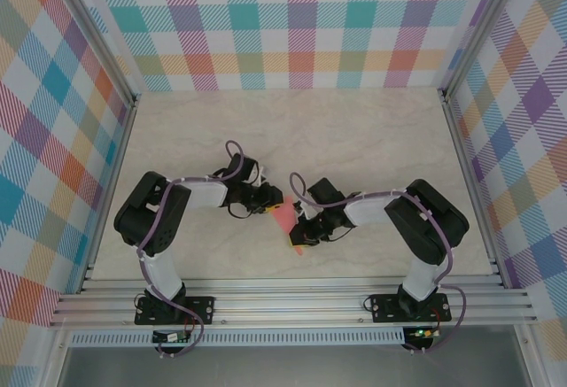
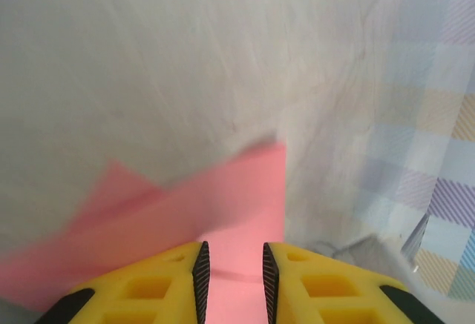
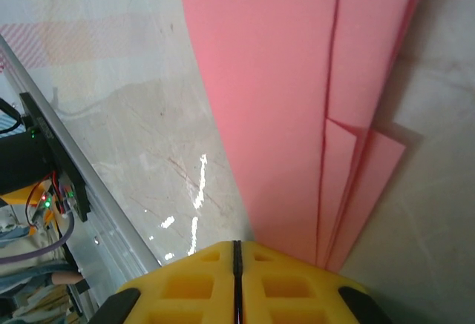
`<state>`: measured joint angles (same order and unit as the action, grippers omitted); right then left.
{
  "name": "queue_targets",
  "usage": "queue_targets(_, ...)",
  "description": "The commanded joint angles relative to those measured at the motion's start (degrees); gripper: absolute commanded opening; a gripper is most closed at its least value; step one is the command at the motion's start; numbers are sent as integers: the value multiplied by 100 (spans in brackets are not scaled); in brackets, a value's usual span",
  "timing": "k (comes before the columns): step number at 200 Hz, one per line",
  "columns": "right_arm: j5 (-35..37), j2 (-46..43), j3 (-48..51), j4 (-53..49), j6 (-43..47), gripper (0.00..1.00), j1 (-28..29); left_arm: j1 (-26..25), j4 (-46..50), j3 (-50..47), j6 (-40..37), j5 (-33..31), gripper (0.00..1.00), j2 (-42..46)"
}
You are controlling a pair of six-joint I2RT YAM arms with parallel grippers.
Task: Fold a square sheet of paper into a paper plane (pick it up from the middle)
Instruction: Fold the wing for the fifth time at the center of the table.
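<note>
near rail: we see an aluminium rail (image 1: 292, 303) along the near edge, both arm bases bolted on it
left gripper (image 1: 273, 204): reaches in from the left at mid counter; in its wrist view (image 2: 234, 253) we see the yellow fingers (image 2: 159, 287) spread, a gap between them, pink showing through the gap
right gripper (image 1: 301, 233): comes in from the right, just nearer than the left one; in its wrist view (image 3: 237, 246) the fingers (image 3: 185, 283) are pressed together, no gap
pink sheet (image 1: 285, 218): sits between the two grippers at mid counter, toward the near side; already folded, no longer a flat square
sheet, left wrist view (image 2: 223, 198): blurred, a slanted pink band with a square corner at the far right
sheet, right wrist view (image 3: 274, 79): long creases, layered flaps, the near end meets the right fingertips; we cannot tell if it is pinched
counter (image 1: 354, 130): pale marbled top
walls (image 1: 292, 24): plaid panels behind and on both sides
</note>
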<state>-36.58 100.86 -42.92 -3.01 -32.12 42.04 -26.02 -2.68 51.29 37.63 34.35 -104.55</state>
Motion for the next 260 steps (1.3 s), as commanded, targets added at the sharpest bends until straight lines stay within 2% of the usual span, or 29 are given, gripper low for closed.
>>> queue_targets(1,-69,27,265,-430,140,8,32,323,205,269,-294,11,28,-125)
queue_targets(53,71,11,274,-429,108,8,37,732,426,609,-489,288,29,-389)
queue_targets(84,-68,-11,111,-181,-179,12,32,888,756,710,-500,212,31,210)
queue_targets(97,-173,-181,67,83,-352,18,33,880,1159,823,-528,-19,33,538)
queue_targets(117,155,-719,-127,-26,-349,23,28,822,1775,861,-539,-401,38,1052)
queue_targets(134,978,-1339,-177,-413,-299,28,-65,630,2762,969,-526,-964,46,1340)
queue_targets(157,1811,-1855,-47,-918,-316,34,-520,102,3448,979,-226,-1512,58,1498)
queue_targets(166,1929,-1878,-42,-1051,-235,36,-693,-143,3671,1032,-82,-1744,62,1487)
queue_targets(198,1225,-1568,-204,-900,42,45,-935,-945,4695,1584,296,-2648,65,1114)
queue_targets(222,994,-1283,-323,-770,86,47,-935,-1249,4599,1704,507,-2602,67,816)
queue_targets(260,649,-913,-436,-549,66,48,-904,-1291,4514,1936,623,-2574,65,304)
